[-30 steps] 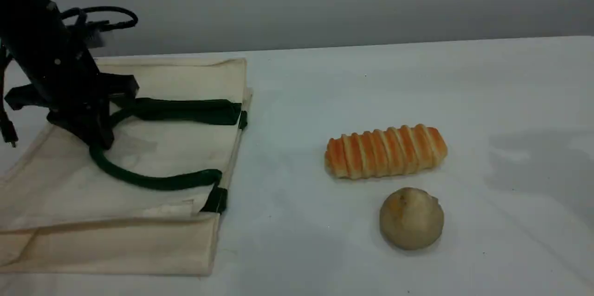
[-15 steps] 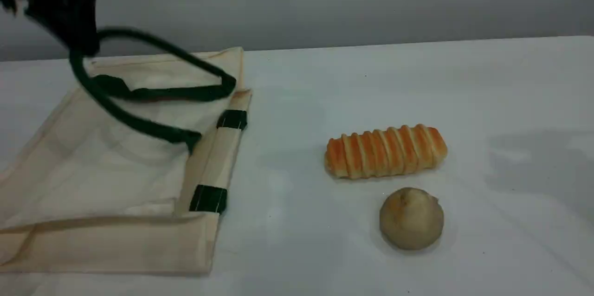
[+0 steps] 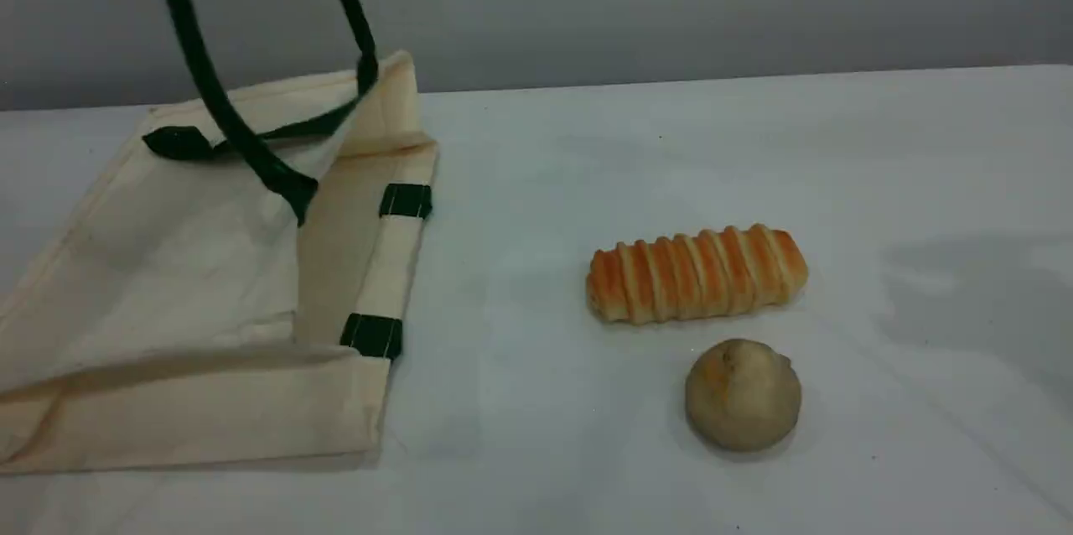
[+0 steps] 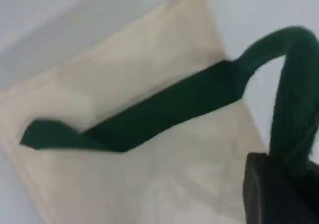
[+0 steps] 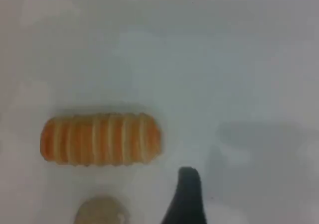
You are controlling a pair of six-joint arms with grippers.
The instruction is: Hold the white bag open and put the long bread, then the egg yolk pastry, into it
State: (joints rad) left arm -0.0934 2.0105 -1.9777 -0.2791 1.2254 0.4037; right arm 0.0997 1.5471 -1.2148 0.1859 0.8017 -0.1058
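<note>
White bag (image 3: 193, 283) is lying on the table, its upper side pulled up by 1 green handle (image 4: 294, 89) that your left gripper (image 4: 279, 194) is clamping; your right gripper (image 5: 187, 194) is standing wide above the long bread (image 5: 101, 139).

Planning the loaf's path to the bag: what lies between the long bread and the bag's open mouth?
Nothing: in the scene view, only bare table separates the bread from the bag. The pastry sits nearer the camera, off that line.
</note>
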